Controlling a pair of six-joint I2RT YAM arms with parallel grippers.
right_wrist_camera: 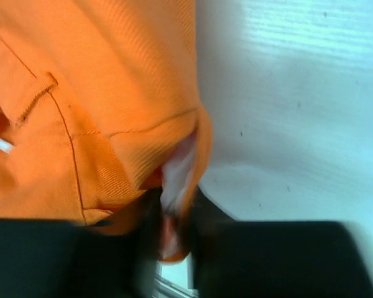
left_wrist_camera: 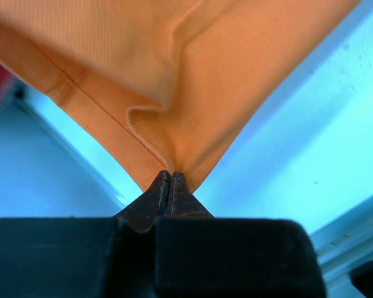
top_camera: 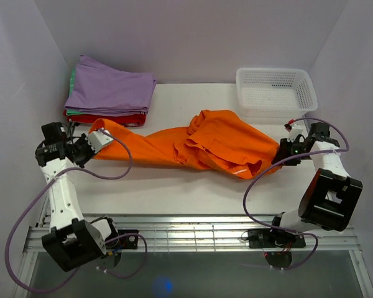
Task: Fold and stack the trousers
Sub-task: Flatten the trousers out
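Nearest first. The left gripper [left_wrist_camera: 169, 178] is clenched on a corner of the trousers [top_camera: 205, 146]. Its dark fingertips meet with only a thin fold of cloth between them, and the stitched hem runs up from the pinch. The right gripper [right_wrist_camera: 174, 214] is closed on the opposite end, at what looks like the waistband, where a white lining shows between the blurred fingers. I rate the left grip as a shallow, edge-only hold.

The trousers lie slung across the middle of the white table [top_camera: 193, 189], leg end at left and waist end at right, bunched and creased in the centre. The cloth is bright orange, finely ribbed, soft and limp. I judge it light and without stiffness, so it will likely sag and drag between holds and may slip from a shallow pinch. Hems, seams and the waistband are the thicker places to hold.

At far left sits a stack of folded garments [top_camera: 109, 93], lilac on top with green and red beneath. I cannot tell whether the leg end touches it. At far right a white mesh basket [top_camera: 273, 71] stands just behind the right gripper.
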